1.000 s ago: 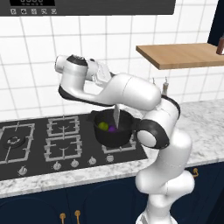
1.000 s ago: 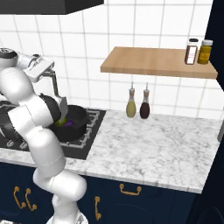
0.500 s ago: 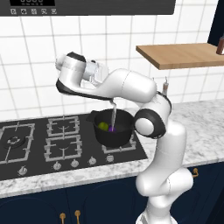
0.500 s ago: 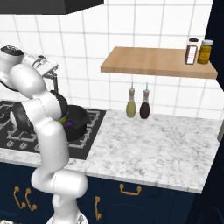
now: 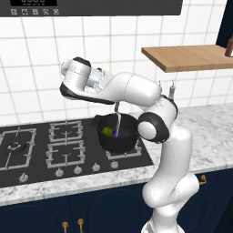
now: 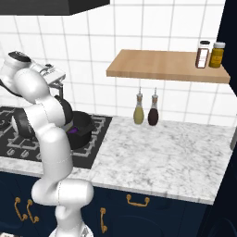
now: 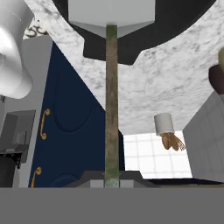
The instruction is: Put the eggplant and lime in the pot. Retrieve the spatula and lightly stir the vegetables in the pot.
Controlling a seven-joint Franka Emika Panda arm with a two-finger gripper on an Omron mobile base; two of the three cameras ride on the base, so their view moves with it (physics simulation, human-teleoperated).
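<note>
- My claw [image 7: 112,183] sits at the bottom centre of the hand view, its tips pinched tight on the thin dark handle of the spatula [image 7: 111,105], which runs straight up the middle of that picture.
- The spatula's light grey squarish blade fills the top centre of the hand view, lying over the black pot [image 7: 175,26] that arcs across the upper edge.
- In the left base view, the spatula [image 5: 117,119] hangs as a pale thin line from under my forearm down into the pot [image 5: 117,133], centre of the picture.
- Inside the pot there, the lime [image 5: 107,131] lies at the left and the eggplant [image 5: 115,134] just beside it to the right, at the spatula's lower end.
- The pot stands on the right front burner of the stove [image 5: 45,150], which spans the lower left of that picture.
- In the right base view, the pot [image 6: 81,129] peeks out at centre left behind my arm, with the eggplant [image 6: 74,131] as a purple patch inside.
- Two bottles [image 6: 145,110] stand on the marble counter [image 6: 162,157] against the wall, under the wooden shelf [image 6: 162,69] at upper right.
</note>
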